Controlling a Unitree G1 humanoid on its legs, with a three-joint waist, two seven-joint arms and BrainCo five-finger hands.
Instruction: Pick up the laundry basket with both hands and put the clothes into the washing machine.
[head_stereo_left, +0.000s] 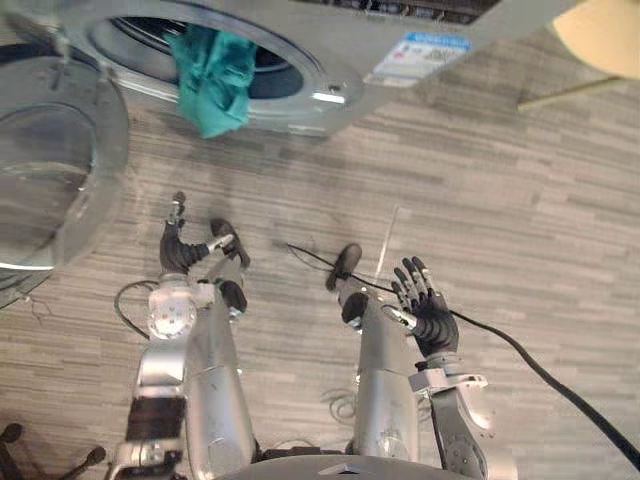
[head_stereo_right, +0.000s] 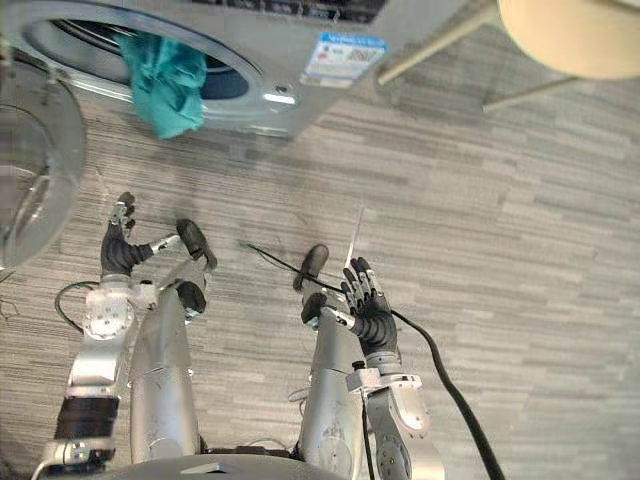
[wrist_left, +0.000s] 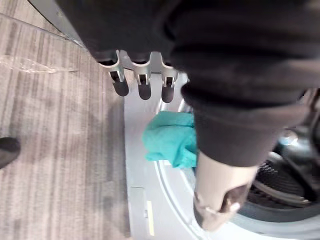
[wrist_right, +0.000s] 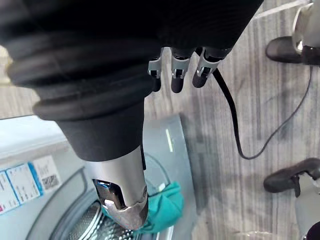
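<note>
A grey washing machine (head_stereo_left: 345, 70) stands ahead of me with its round glass door (head_stereo_left: 50, 170) swung open to my left. A teal cloth (head_stereo_left: 212, 75) hangs over the lower rim of the drum opening, half inside; it also shows in the left wrist view as the teal cloth (wrist_left: 170, 137) and in the right wrist view as the teal cloth (wrist_right: 167, 207). My left hand (head_stereo_left: 178, 248) is low over the floor in front of the door, fingers relaxed and empty. My right hand (head_stereo_left: 428, 305) is to the right of it, fingers straight, holding nothing.
Grey plank floor (head_stereo_left: 480, 180) stretches between my hands and the machine. A round light wooden stool (head_stereo_right: 570, 35) with slim legs stands at the far right beside the machine. The open door juts out over the floor on my left.
</note>
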